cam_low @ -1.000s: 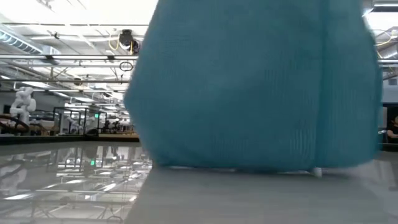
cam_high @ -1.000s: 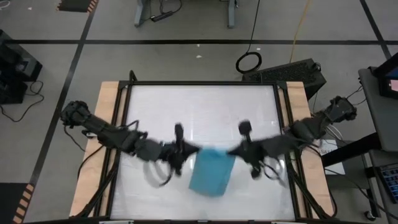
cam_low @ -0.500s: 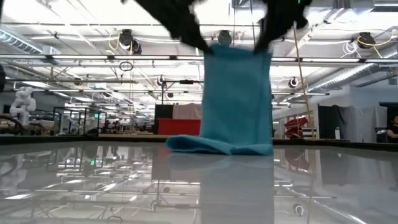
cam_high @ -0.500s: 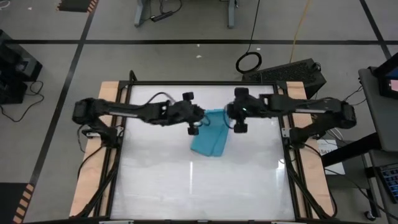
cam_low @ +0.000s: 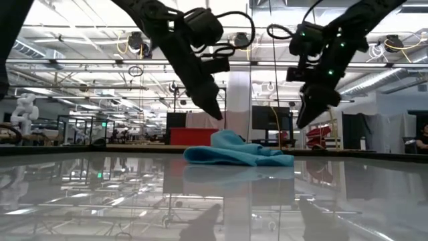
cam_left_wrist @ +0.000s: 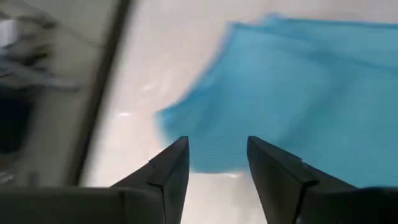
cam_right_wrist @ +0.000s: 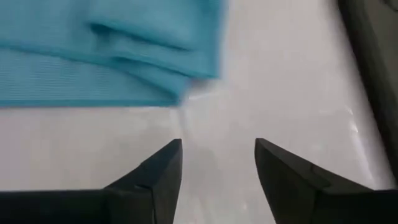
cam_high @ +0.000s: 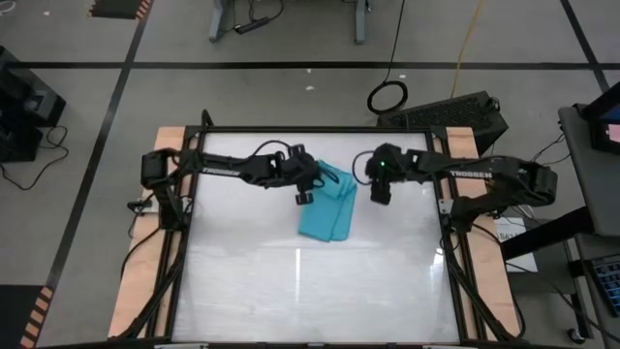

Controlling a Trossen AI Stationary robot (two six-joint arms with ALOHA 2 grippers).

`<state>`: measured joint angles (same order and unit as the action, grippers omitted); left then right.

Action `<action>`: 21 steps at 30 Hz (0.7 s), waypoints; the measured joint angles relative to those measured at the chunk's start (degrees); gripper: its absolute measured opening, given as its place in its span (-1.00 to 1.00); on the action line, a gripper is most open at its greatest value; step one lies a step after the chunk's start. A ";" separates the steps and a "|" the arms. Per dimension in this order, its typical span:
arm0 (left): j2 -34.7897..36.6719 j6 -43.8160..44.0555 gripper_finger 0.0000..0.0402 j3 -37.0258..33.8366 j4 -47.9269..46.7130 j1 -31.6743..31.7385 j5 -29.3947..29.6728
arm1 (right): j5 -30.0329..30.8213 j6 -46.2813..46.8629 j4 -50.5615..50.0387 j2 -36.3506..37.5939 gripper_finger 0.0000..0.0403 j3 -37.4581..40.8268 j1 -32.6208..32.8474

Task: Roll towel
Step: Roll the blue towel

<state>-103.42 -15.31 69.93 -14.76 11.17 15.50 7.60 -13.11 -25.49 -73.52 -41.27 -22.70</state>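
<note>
The turquoise-blue towel lies crumpled on the glossy white table, a little beyond its middle, with its far end bunched in folds. My left gripper hangs open just above the towel's far left corner and touches nothing. My right gripper hangs open to the right of the towel's far end, over bare table. The left wrist view shows the towel past my open left gripper. The right wrist view shows the towel's folded edge beyond my open right gripper.
The table top is a white reflecting sheet in a dark frame with wooden strips on the left and right. Bare surface lies on the near side of the towel. Both arms reach in from the sides along the far half.
Both grippers have carried the towel from the table's near side toward the far edge, its lower end trailing on the table. They have then let go and drawn slightly apart. The towel has dropped from hanging upright into a low, folded heap.
</note>
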 joint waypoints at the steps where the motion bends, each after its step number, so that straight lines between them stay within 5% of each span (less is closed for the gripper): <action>1: 0.02 -0.10 -0.16 0.00 0.05 -0.33 -3.45 | -0.43 -0.04 1.67 0.00 -0.06 0.85 0.57; 6: -0.87 -1.04 -0.15 0.05 0.03 -3.43 -21.93 | -3.92 -0.47 15.19 0.00 -0.17 5.93 0.55; 11: -6.13 -1.55 -0.15 0.00 -0.76 -6.02 -22.94 | -11.60 1.57 27.86 -0.67 -0.29 7.57 -2.57; 21: -11.93 -1.46 -0.15 0.24 1.23 -6.33 -23.27 | -18.58 4.37 36.29 -11.47 -0.43 7.33 -4.26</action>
<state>-115.35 -16.78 70.17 -13.53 4.84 -7.78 -10.98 -8.74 10.81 -84.99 -33.94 -26.96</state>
